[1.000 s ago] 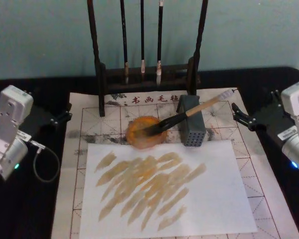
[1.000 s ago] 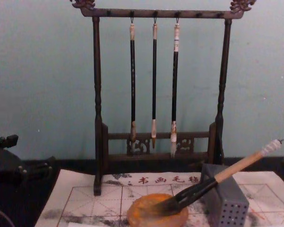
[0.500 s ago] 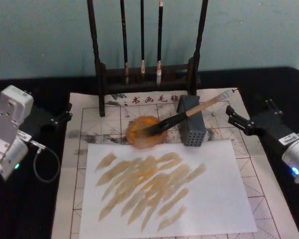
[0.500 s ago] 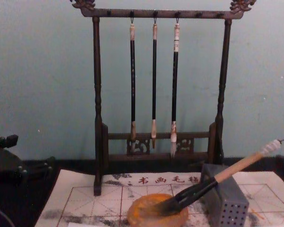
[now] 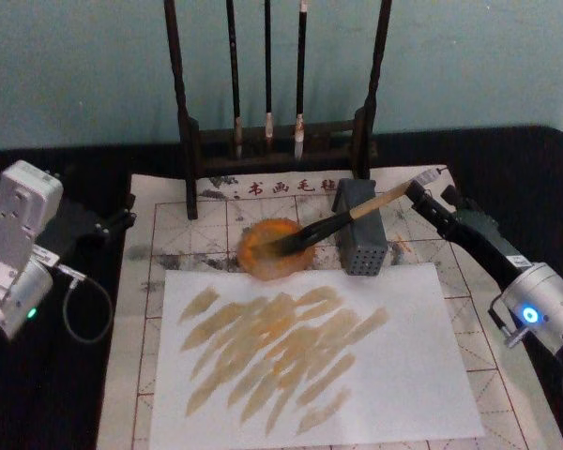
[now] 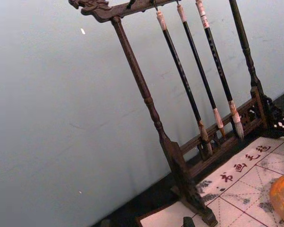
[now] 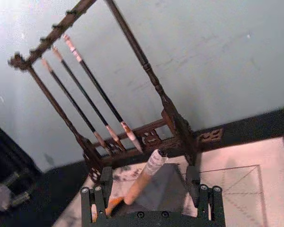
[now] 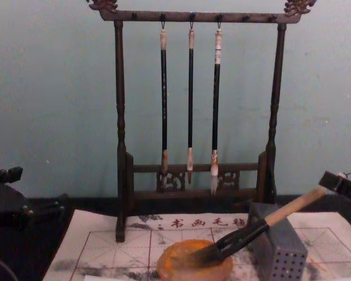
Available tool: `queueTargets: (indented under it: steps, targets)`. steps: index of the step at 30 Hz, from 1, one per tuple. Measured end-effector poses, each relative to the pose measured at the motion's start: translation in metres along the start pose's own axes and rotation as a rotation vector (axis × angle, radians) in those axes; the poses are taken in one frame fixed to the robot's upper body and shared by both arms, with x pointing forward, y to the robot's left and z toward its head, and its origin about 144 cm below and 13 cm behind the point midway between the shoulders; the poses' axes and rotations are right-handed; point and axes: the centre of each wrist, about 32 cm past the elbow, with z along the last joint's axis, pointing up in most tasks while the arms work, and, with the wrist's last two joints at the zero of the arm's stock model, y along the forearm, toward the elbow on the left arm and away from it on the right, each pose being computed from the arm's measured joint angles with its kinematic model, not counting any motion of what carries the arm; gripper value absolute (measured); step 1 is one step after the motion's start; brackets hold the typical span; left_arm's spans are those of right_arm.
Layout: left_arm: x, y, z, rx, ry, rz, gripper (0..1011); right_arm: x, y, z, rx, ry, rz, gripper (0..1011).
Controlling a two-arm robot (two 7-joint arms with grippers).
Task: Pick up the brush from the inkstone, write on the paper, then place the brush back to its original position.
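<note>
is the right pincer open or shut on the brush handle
Open. In the right wrist view the right pincer has its fingers wide apart, one each side of the brush handle, gaps showing on both.

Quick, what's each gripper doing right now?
Left gripper: open; parked at the left.
Right gripper: open, straddling the handle end of the brush, not gripping.

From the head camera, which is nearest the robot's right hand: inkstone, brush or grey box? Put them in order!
1. Brush, its white end at the right hand.
2. Grey box, left of the hand.
3. Inkstone, farthest left.
</note>
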Motion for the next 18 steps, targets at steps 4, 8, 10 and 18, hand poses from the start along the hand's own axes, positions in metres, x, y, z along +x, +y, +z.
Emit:
queueTargets:
  steps: [4, 8, 10, 18]
  targets:
    - [0.000, 0.000, 0.000, 0.000, 0.000, 0.000, 1001, 0.002, 0.004, -0.005, 0.022, 0.097, 0.011, 1000]
    - [0.000, 0.000, 0.000, 0.000, 0.000, 0.000, 1001, 0.003, 0.008, -0.010, 0.036, 0.166, 0.022, 1000]
    - [0.000, 0.000, 0.000, 0.000, 0.000, 0.000, 1001, 0.004, 0.010, -0.013, 0.041, 0.202, 0.025, 1000]
    - [0.000, 0.000, 0.000, 0.000, 0.000, 0.000, 1001, 0.007, 0.020, -0.021, 0.046, 0.293, 0.050, 1000]
